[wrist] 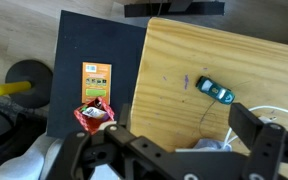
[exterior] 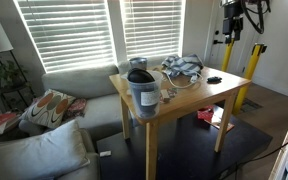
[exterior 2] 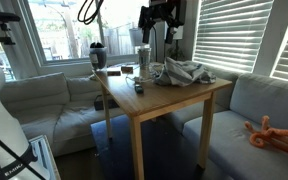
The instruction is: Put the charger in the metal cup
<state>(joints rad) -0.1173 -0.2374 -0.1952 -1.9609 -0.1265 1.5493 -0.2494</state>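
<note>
The charger's white cable (exterior: pixel 174 82) lies on the wooden table (exterior: pixel 199 95) next to a crumpled grey cloth (exterior: pixel 182 66). A loop of the cable shows in the wrist view (wrist: pixel 256 108). A small shiny metal cup (exterior: pixel 137 62) stands at the table's back edge, behind the big container. My gripper (wrist: pixel 169 142) hangs high above the table with its fingers wide apart and nothing between them. It also shows in both exterior views (exterior: pixel 233 14) (exterior 2: pixel 155 28), well above the tabletop.
A large bluish-grey container with a black object sticking out of it stands on the table. A teal toy car (wrist: pixel 216 91) lies on the wood. A sofa (exterior: pixel 74 90) flanks the table. A dark mat with packets (wrist: pixel 96 85) lies on the floor below.
</note>
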